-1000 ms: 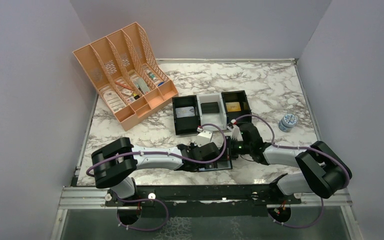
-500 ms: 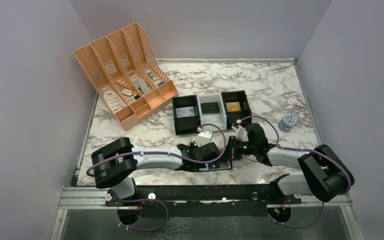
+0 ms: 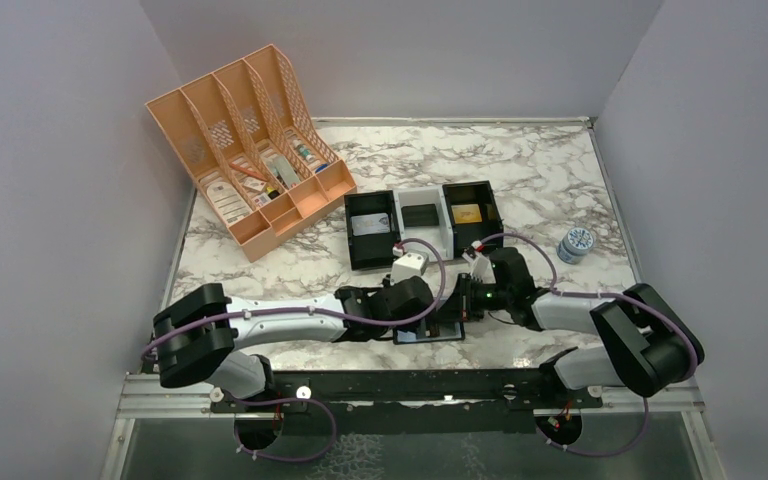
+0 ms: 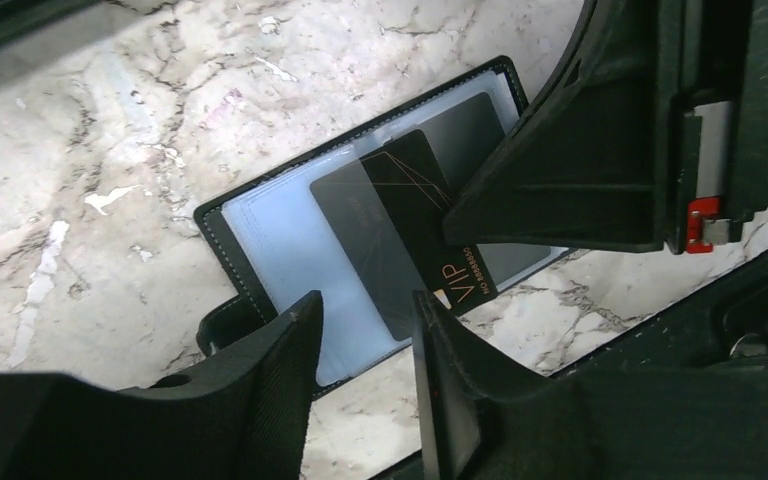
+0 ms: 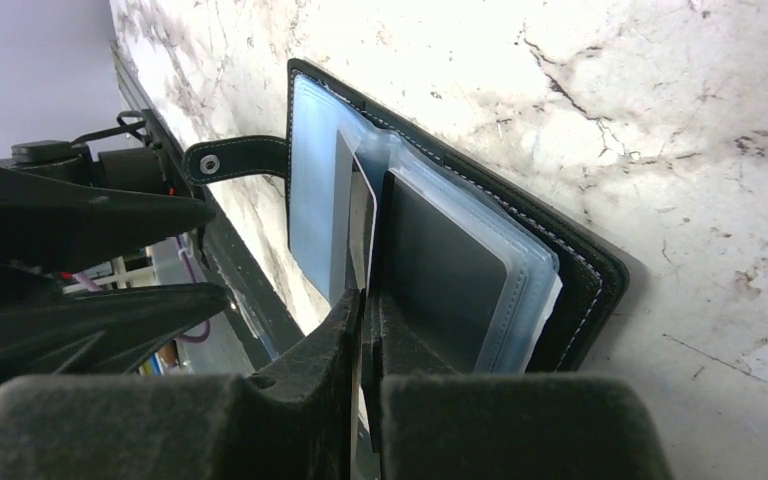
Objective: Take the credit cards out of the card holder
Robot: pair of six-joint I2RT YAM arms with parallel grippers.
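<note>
- The black VIP card is sticking out of the card holder, clamped edge-on by the shut right gripper for withdrawal.
- The holder is lying open beneath both grippers.
- The left gripper is hovering parted and empty, probably to steady it.

A white table with grey-brown marble veining is carrying four things. A peach-coloured slotted file organizer is standing at the far left corner, turned at an angle to the table's edges. A three-compartment tray (black at both ends, white in the middle) is sitting near the centre, just right of the organizer. A small round tin with a blue-and-white lid is resting near the right edge. The card holder is lying open and flat by the near edge, blue-grey lining facing up, its snap tab sticking out over the marble.
</note>
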